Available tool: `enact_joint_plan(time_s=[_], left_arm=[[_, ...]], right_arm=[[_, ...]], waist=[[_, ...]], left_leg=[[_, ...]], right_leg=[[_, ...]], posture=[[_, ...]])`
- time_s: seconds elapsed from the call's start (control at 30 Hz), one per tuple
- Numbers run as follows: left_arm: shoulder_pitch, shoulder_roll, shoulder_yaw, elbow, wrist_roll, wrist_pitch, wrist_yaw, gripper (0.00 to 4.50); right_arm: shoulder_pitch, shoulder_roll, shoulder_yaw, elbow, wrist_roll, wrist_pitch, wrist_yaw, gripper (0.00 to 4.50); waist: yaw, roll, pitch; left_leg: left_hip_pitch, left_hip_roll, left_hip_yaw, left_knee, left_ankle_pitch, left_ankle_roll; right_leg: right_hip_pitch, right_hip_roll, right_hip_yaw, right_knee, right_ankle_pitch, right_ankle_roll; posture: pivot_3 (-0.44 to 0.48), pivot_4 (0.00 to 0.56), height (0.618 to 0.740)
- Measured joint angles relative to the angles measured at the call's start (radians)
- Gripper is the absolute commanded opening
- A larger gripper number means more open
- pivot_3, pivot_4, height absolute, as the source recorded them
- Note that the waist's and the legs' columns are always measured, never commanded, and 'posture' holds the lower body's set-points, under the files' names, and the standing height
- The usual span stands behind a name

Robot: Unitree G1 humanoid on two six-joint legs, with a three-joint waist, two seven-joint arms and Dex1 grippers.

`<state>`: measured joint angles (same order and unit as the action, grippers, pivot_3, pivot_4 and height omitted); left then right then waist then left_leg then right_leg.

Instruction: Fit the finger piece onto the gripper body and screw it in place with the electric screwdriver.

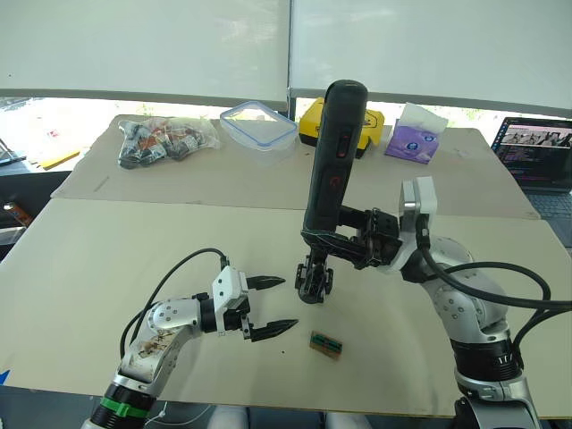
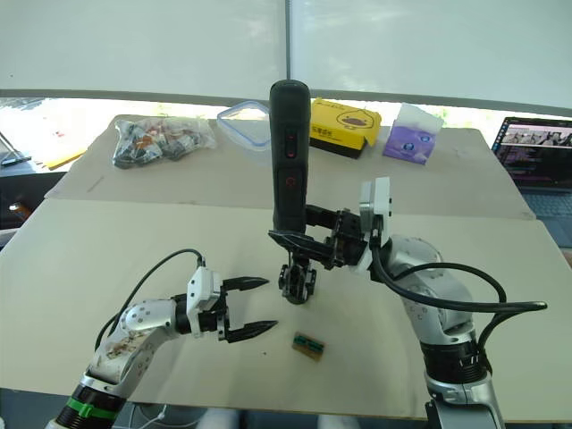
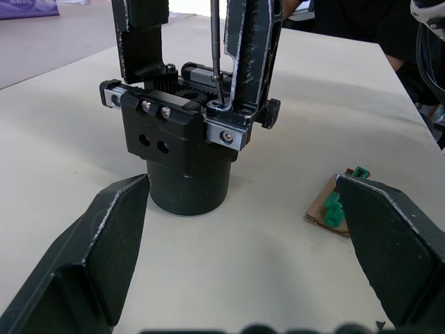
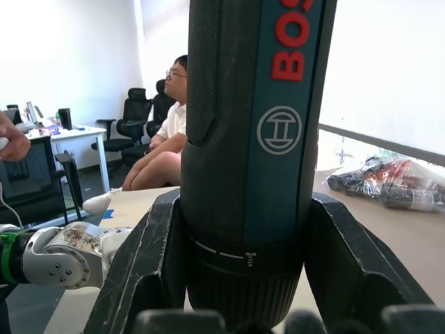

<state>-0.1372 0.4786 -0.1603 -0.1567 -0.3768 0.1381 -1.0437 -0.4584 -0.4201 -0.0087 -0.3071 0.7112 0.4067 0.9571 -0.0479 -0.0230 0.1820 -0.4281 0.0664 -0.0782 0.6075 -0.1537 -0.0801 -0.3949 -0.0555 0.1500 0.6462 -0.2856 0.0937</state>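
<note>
The black screwdriver [image 1: 334, 161] is held upright by the right gripper [image 1: 353, 243], its bit set into the gripper body [image 3: 186, 149]. The body stands just beyond the wide-open left gripper [image 1: 270, 307].

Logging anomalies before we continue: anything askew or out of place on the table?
Nothing stands out. The black pen-shaped electric screwdriver stands upright in the right claw, its bit on a screw of the chunky black gripper body. The open left claw sits beside it; a small green-and-tan block lies flat nearby.
</note>
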Motion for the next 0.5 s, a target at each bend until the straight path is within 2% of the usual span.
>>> enact_joint_plan(time_s=[0.5], left_arm=[[0.0,-0.004,0.0,0.0,0.002,0.0,0.014,4.5]], right_arm=[[-0.003,0.006,0.001,0.005,-0.01,0.0,0.0,1.96]], waist=[[0.0,0.0,0.0]], left_leg=[[0.0,0.0,0.0,0.0,0.0,0.0]], right_leg=[[0.0,0.0,0.0,0.0,0.0,0.0]], posture=[[0.0,0.15,0.74]])
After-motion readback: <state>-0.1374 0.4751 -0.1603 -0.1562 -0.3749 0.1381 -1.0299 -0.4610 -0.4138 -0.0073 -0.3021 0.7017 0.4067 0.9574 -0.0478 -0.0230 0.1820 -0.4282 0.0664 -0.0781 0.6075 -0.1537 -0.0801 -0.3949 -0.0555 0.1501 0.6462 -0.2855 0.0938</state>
